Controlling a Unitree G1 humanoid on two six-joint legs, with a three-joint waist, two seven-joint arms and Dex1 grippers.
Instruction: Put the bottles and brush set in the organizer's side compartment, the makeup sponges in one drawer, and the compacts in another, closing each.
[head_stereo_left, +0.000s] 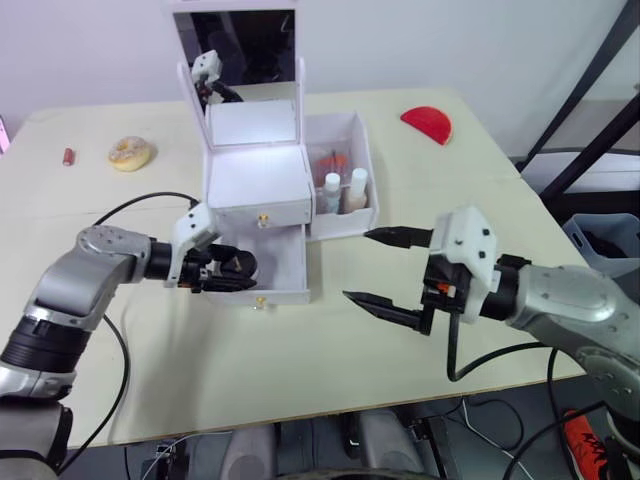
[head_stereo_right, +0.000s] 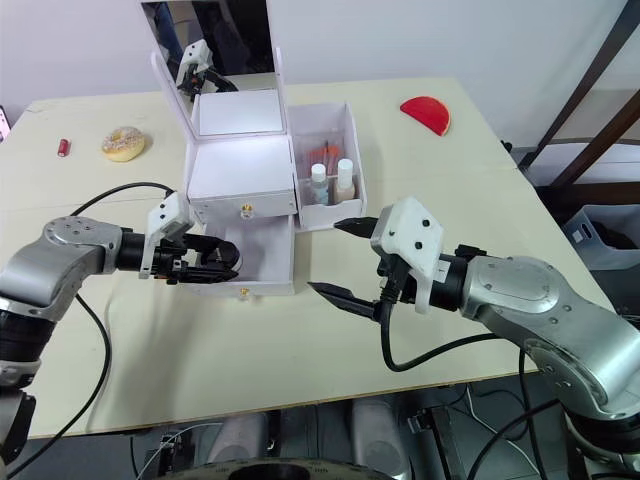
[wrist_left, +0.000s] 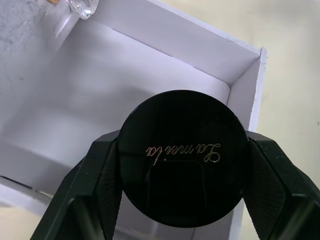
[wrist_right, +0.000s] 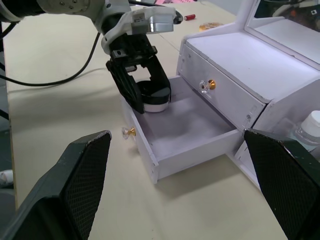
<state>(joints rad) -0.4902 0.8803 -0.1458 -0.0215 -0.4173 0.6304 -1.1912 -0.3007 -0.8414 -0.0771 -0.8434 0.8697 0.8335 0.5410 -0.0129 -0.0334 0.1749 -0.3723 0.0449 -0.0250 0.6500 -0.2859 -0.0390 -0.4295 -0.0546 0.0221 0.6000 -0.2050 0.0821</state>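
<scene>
The white organizer (head_stereo_left: 258, 180) stands mid-table with its mirror lid up. Its lower drawer (head_stereo_left: 285, 270) is pulled open; the upper drawer (head_stereo_left: 262, 213) is closed. My left gripper (head_stereo_left: 225, 268) is opening around a round black compact (wrist_left: 185, 157) at the open drawer's left end (wrist_right: 152, 95). Two bottles (head_stereo_left: 343, 190) and the brush set (head_stereo_left: 328, 160) stand in the side compartment (head_stereo_left: 362, 150). My right gripper (head_stereo_left: 388, 270) hangs open and empty to the right of the drawer. The makeup sponges are out of view.
A donut-shaped object (head_stereo_left: 131, 153) and a small red item (head_stereo_left: 69, 156) lie at the table's far left. A red half-disc (head_stereo_left: 427, 123) lies at the far right. A black cable (head_stereo_left: 140, 205) runs over the table by my left arm.
</scene>
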